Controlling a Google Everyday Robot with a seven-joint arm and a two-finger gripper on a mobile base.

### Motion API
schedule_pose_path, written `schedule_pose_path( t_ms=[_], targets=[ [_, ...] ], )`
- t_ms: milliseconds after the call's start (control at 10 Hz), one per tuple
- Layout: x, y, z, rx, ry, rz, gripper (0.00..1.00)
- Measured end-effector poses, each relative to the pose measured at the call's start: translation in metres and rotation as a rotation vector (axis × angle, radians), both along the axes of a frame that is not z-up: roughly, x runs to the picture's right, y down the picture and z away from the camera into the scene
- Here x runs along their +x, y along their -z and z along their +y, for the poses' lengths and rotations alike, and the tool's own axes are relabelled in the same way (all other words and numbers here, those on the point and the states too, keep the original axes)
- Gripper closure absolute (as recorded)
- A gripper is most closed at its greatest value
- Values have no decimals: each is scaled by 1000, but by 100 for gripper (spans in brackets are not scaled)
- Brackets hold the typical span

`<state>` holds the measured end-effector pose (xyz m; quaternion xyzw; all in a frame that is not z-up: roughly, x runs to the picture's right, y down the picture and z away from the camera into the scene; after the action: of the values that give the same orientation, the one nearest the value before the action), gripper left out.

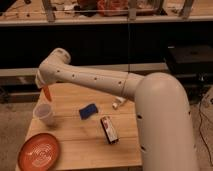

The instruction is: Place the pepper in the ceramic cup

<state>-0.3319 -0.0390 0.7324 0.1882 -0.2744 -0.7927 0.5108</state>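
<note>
The gripper point(44, 86) sits at the far left end of the arm, over the table's point(85, 145) left side, mostly hidden behind the pale wrist. It is clamped on the pepper point(46, 93), which hangs in the air from under the wrist with nothing else to hold it up. The pepper is a small, narrow orange-red piece, its long axis close to vertical with a slight lean, its lower tip pointing down. The cup point(44, 114) stands upright directly below it, mouth open upward, near the table's left edge. The pepper's tip appears just above the cup's rim and apart from it, though from this one view it is hard to tell whether the pepper is truly over the mouth or a little behind it. That vertical line-up is what the next move depends on: judged from here, the pepper needs to go straight down, tip first, into the mouth before it is let go. The cup looks light and pale, so a brush against its rim could tip or push it. The other things lie clear of that path: an orange plate point(39, 151) at the front left corner, a blue sponge point(89, 110) near the middle, a dark packet point(108, 130) in front of it, and a small white object point(119, 102) further right.
</note>
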Motion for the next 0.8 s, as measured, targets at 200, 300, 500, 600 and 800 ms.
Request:
schedule_pose_path(
  t_ms=[200, 300, 500, 600, 800],
  targets=[
    [-7, 2, 5, -22, 16, -34, 96],
    [-8, 0, 7, -28, 22, -37, 96],
    [-17, -7, 17, -45, 48, -58, 94],
    [-23, -8, 22, -52, 62, -76, 88],
    [-30, -13, 31, -65, 82, -119, 66]
  ],
)
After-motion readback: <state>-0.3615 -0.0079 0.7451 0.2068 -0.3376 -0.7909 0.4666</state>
